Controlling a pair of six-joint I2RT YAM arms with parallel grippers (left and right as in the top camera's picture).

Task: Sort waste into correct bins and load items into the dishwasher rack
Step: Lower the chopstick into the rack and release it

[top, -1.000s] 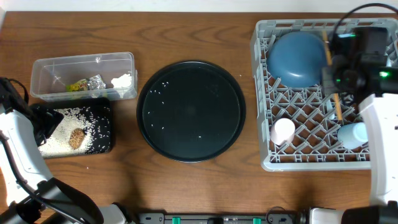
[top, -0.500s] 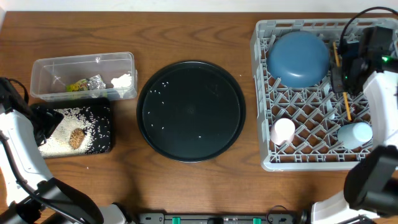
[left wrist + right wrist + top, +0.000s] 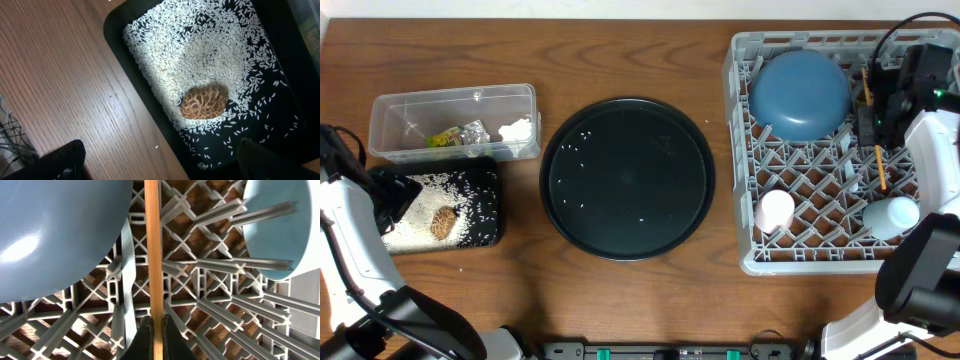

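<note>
The right gripper [image 3: 154,326] is shut tight on the wooden chopstick [image 3: 153,255]. Its two dark fingers pinch the stick near its middle. The stick juts out on both sides of the gripper, over the grey dishwasher rack [image 3: 745,100]. It cannot be told if the far end touches the rack. In the wrist view, a big blue dish [image 3: 55,235] sits upside down in the rack on one side of the stick. A light-blue cup [image 3: 280,225] sits on the other side. A pink cup [image 3: 776,211] stands in the rack too, farther from this gripper.

The left gripper [image 3: 162,162] is wide open and holds nothing. It hangs over the shallow black tray [image 3: 295,80]. Below it, a bit ahead of its fingers, the brown food scrap [image 3: 203,101] lies in the tray on a heap of white rice [image 3: 200,45].

Just past the black tray from this gripper is the clear tub [image 3: 390,110]. Inside it are the yellow-green wrapper [image 3: 445,139], the silver foil [image 3: 474,131] and the white tissue [image 3: 517,129]. A big round black tray [image 3: 627,178] lies between the two grippers, with a few rice grains on it.
</note>
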